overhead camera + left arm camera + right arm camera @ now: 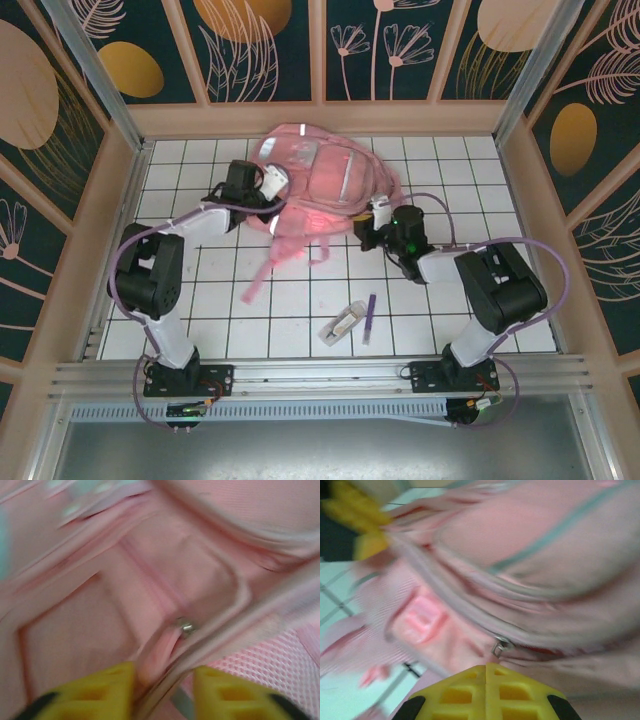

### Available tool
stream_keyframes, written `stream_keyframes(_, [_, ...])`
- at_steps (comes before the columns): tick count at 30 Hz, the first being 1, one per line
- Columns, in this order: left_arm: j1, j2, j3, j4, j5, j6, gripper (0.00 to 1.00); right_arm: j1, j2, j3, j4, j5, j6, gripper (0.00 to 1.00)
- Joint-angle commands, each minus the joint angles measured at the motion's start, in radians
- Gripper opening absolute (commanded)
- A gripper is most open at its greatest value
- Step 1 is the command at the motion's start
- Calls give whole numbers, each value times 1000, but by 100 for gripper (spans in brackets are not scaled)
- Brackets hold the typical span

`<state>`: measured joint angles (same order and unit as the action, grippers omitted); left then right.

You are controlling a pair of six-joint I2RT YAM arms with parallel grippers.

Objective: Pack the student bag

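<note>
The pink student bag [325,185] lies at the back middle of the tiled table, its straps trailing toward the front. My left gripper [274,183] is at the bag's left side. Its yellow fingers [107,690] stand apart, open, with a pink zipper pull tab [156,656] and the zipper track loose between them, below a metal slider [187,627]. My right gripper [373,222] is at the bag's right side. Its jaws [486,666] are pressed together on a small pink pull just under another metal slider [501,645].
A purple pen [368,318] and a small clear-and-white item [340,325] lie on the tiles near the front middle. Wooden walls with patterned panels ring the table. A metal rail [320,372] runs along the near edge.
</note>
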<state>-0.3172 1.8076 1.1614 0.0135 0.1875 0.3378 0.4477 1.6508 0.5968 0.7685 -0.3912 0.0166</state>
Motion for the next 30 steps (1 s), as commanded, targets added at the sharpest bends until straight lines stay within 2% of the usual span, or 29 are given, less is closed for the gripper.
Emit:
stream_keyframes(1, [53, 14, 181, -33, 18, -328, 79, 90, 50, 96, -70, -170, -94, 0])
stream_keyframes(3, [53, 41, 284, -166, 218, -411, 86, 129, 82, 147, -104, -172, -117, 0])
stream_keyframes(4, [52, 40, 276, -178, 313, -479, 98, 142, 95, 165, -109, -169, -125, 0])
stream_keyframes(5, [53, 22, 230, -145, 362, -570, 99, 150, 104, 181, -113, -171, -136, 0])
stream_keyframes(8, [52, -46, 56, -32, 369, -829, 99, 150, 126, 209, -101, -182, -141, 0])
stream_keyframes(10, [45, -82, -3, -41, 332, -917, 99, 147, 130, 211, -89, -170, -122, 0])
stream_keyframes(12, [30, -143, -47, -39, 263, -1006, 99, 146, 110, 196, -69, -101, -81, 0])
stream_keyframes(13, [22, -164, -61, -27, 225, -1037, 99, 149, 95, 191, -69, -27, -50, 12])
stream_keyframes(14, [13, -180, -74, -11, 188, -1066, 99, 148, 78, 198, -99, 79, 0, 29])
stream_keyframes(17, [6, -160, -74, -3, 128, -1155, 99, 147, 28, 290, -310, 452, 106, 51])
stream_keyframes(18, [9, -147, -64, -25, 96, -1194, 99, 147, 10, 320, -369, 579, 143, 54])
stream_keyframes(19, [5, -131, -50, -52, 63, -1235, 99, 141, -10, 345, -414, 709, 180, 62])
stream_keyframes(20, [0, -117, -51, -47, 58, -1270, 99, 136, -31, 366, -456, 808, 218, 94])
stream_keyframes(21, [-2, -104, -51, -41, 48, -1305, 99, 130, -45, 391, -499, 886, 265, 99])
stream_keyframes(23, [-12, -56, -30, -29, 23, -1342, 99, 116, -65, 460, -659, 1028, 410, 99])
stream_keyframes(24, [-19, -37, -6, -31, 20, -1343, 99, 106, -69, 482, -695, 1005, 423, 99])
stream_keyframes(27, [-43, 18, 76, -55, 16, -1357, 98, 77, -100, 487, -673, 772, 380, 99])
stream_keyframes(30, [-58, 57, 101, -53, -13, -1407, 88, 77, -112, 456, -591, 510, 296, 86])
